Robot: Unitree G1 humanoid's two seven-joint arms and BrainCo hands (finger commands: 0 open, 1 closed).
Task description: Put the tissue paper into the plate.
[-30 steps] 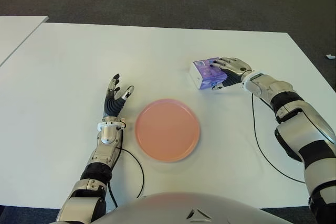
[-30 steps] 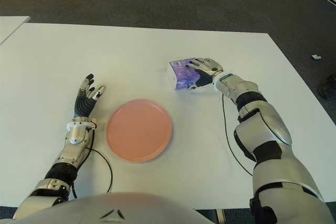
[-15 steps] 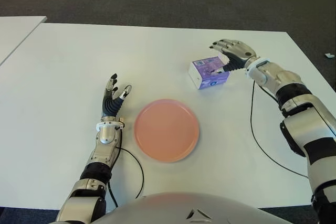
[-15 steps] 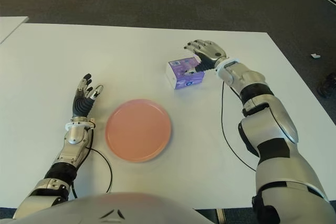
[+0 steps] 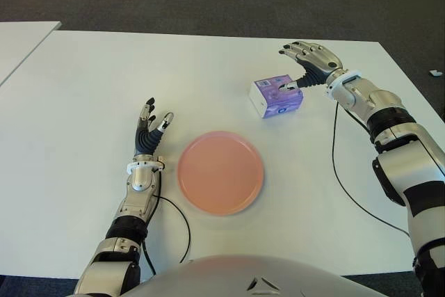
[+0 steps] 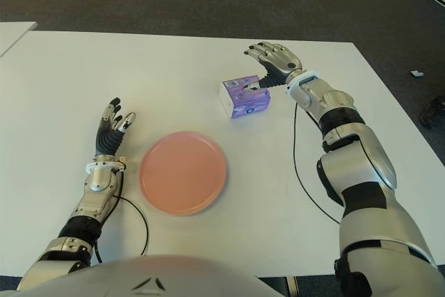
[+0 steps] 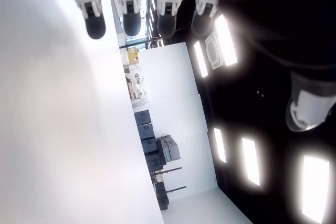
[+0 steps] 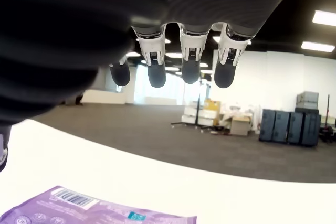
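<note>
Right hand (image 5: 309, 60) lifted off tissue pack (image 5: 277, 97), fingers spread; plate (image 5: 220, 172) apart.

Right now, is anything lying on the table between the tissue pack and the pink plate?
Nothing visible does. The purple tissue pack and the pink plate have only bare white table between them. The right hand, open, is just beyond the pack; the left hand shows left of the plate.

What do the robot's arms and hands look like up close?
Both arms are built from silver-grey shells with black bands at the joints. The left hand has silver-and-black fingers with dark tips and a white wrist ring. The right hand is silver-backed with dark fingers and a white cuff. A thin black cable trails from each forearm across the white table.
</note>
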